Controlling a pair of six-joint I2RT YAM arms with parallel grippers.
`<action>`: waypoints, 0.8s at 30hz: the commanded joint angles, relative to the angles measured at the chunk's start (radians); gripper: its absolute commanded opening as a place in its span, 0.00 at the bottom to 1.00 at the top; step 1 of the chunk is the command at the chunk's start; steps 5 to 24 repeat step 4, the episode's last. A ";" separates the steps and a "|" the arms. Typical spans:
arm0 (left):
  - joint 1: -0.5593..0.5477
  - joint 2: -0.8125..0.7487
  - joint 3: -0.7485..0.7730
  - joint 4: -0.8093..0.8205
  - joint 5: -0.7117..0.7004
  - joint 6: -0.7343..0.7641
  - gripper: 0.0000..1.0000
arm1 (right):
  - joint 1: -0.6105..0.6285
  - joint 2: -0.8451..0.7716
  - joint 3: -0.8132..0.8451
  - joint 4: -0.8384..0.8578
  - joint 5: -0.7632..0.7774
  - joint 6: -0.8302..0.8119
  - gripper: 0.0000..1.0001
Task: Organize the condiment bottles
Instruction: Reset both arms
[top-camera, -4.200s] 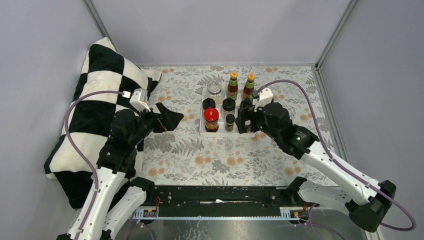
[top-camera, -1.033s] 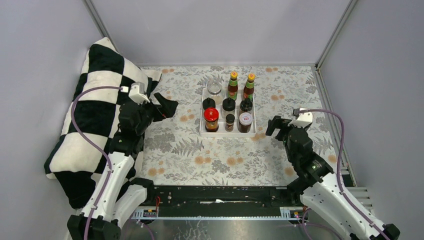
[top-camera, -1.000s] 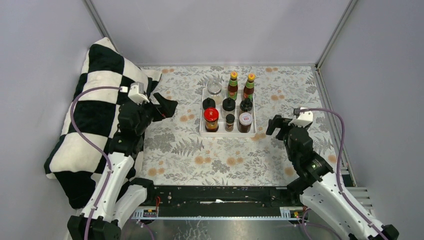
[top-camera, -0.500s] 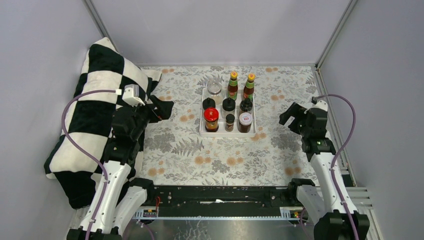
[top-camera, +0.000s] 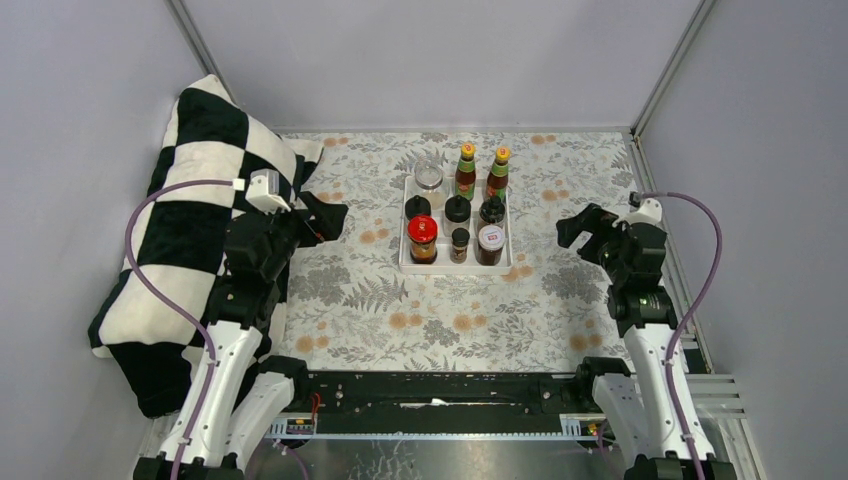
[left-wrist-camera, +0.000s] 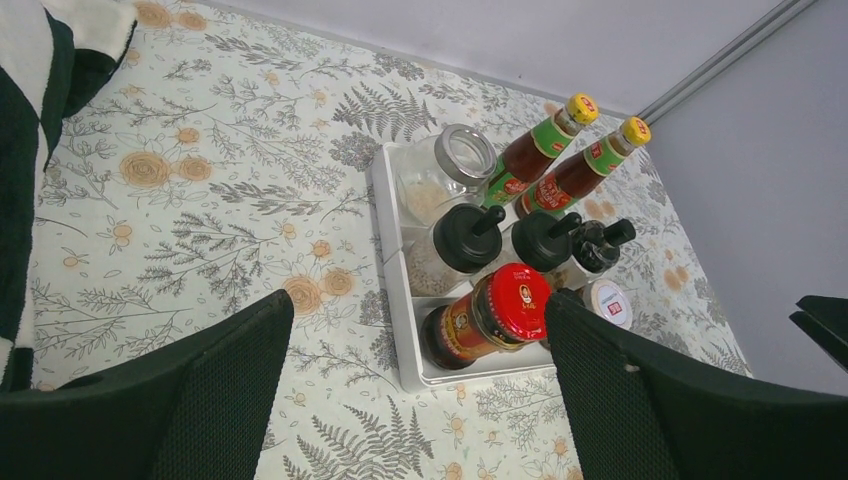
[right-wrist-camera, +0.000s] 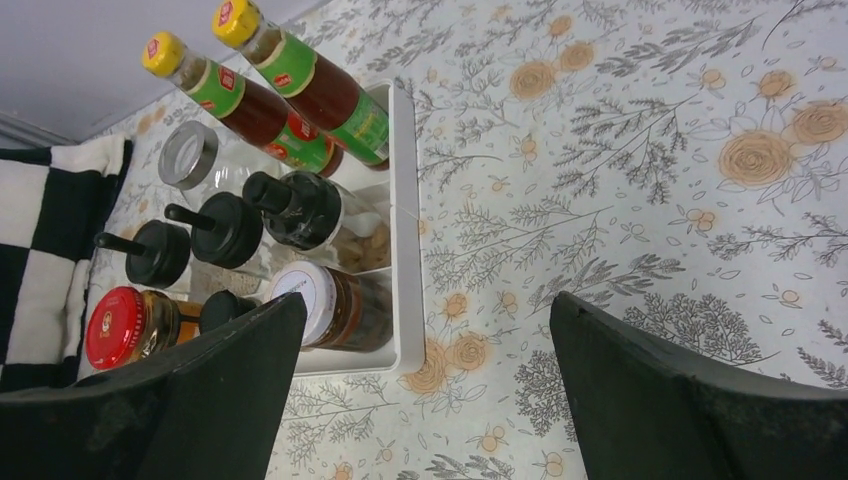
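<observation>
Between the spread, empty left gripper (top-camera: 330, 218) and right gripper (top-camera: 578, 225), seemingly equally near both, small glass condiment bottles (top-camera: 458, 208) stand upright in a white rectangular plastic tray (right-wrist-camera: 404, 250): red-lidded jar (top-camera: 422, 228) nearest left, white-lidded jar (top-camera: 490, 238) nearest right, tall yellow-capped bottles (top-camera: 466, 165) farthest.

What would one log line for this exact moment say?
left hand: open, empty | right hand: open, empty | condiment bottles: all upright in white tray | hands: either side of tray, touching nothing

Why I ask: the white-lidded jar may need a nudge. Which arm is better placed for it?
Right, probably. The white-lidded jar stands in the tray's near right corner, on the open right gripper's side; the left gripper must cross the red-lidded jar.
</observation>
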 joint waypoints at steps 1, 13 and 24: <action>0.005 0.004 0.036 -0.006 0.013 0.015 0.99 | -0.003 0.026 0.001 0.046 -0.068 0.008 1.00; 0.005 0.006 0.038 -0.009 0.014 0.017 0.99 | -0.003 0.012 -0.010 0.061 -0.083 0.009 1.00; 0.005 0.006 0.038 -0.009 0.014 0.017 0.99 | -0.003 0.012 -0.010 0.061 -0.083 0.009 1.00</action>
